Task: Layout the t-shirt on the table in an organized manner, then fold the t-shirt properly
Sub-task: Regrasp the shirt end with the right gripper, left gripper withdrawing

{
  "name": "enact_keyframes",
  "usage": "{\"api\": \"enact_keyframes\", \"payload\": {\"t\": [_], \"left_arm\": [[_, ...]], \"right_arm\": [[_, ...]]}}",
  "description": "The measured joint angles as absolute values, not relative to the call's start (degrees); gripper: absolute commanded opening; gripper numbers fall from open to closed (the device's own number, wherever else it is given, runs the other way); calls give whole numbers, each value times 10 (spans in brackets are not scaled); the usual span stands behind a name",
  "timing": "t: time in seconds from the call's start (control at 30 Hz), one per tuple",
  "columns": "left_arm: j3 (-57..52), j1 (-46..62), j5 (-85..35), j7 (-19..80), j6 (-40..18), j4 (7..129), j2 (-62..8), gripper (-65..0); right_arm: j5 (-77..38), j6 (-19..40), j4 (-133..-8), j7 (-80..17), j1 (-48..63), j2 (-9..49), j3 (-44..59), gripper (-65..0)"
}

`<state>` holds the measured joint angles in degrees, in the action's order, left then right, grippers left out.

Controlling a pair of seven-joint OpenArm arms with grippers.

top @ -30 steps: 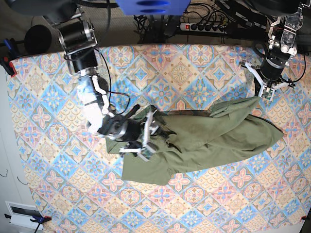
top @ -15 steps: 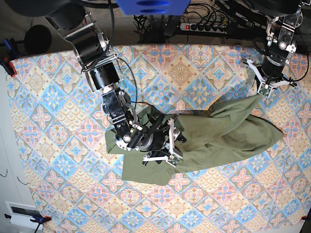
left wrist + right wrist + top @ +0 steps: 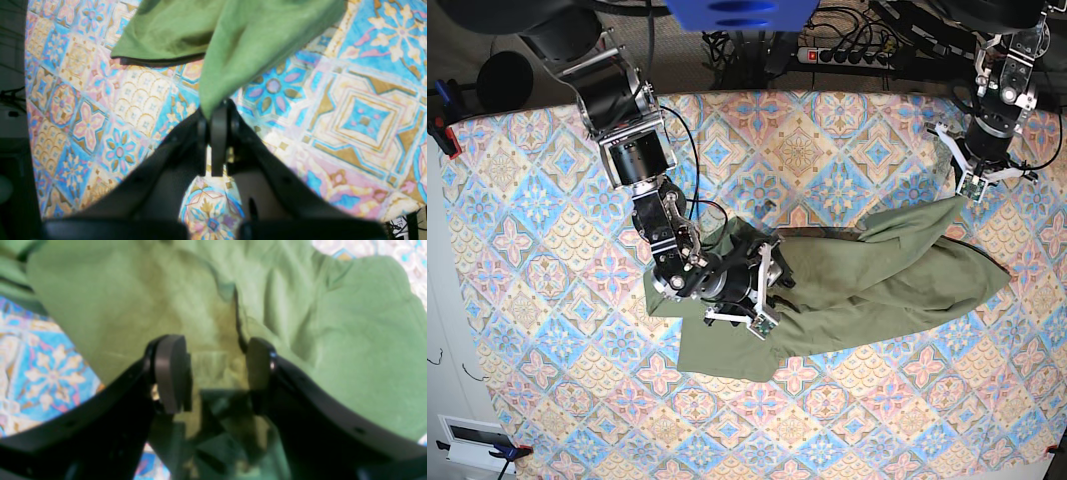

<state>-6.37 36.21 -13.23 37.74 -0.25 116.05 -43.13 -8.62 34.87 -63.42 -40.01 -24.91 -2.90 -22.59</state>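
Layout is the step in hand, by my reading: the t-shirt lies bunched and creased across the table, nowhere near flat, so folding is not yet on.

Your left claw is clenched on a pinch of the olive fabric, a corner or edge that rises in a taut peak from the cloth below it; in the base view that claw sits at the far end of the garment, with the fabric trailing away from it toward the middle of the table.

Your right claw is about half open, jaws apart, hovering over a rumpled ridge of the shirt that runs between its two pads (whether the pads touch the cloth I cannot tell, the view is blurred). In the base view it sits over the opposite, crumpled end of the garment.

Next, I judge, you need to close the right claw on a single layer near that ridge, then draw the two claws apart to stretch the shirt flat. Take care not to gather a double layer, since soft cotton bunches readily.

Containers: none in view, so nothing to report there.
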Motion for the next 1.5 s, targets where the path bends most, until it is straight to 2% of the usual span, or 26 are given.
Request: {"api": "enact_keyframes", "payload": {"t": [0.23,0.57,0.8,1.0,1.07,1.17,1.23,1.4,1.5], "left_arm": [[-64,362,-132,377,-2,1160,-430,-650],[-64,360,-133,377,-3,1160,-430,-650],[-64,360,-133,377,-3,1160,-430,-650],[-64,360,-133,377,-3,1160,-430,-650],[-64,360,-133,377,-3,1160,-430,-650],[-64,360,-133,376,-3,1160,-430,-650],[-64,361,-132,357,-2,1160,-430,-650],[-64,351,-133,335,-4,1160,-430,-650],[-81,331,-131,335,-8,1160,-430,-650]], "right_arm": [[-88,346,-634,-398,-251,-27,-187,-365],[-88,347,-629,-396,-252,-27,-188,-365],[-84,347,-568,-366,-250,-27,-189,-365],[-84,346,-562,-360,-252,-27,-189,-367],[-84,346,-562,-362,-252,-27,-189,-406],[-84,346,-562,-388,-252,-27,-189,-533],[-84,347,-562,-401,-252,-27,-189,-594],[-90,346,-566,-447,-251,-28,-182,-609],[-89,350,-618,-481,-232,-32,-127,-617]]}}
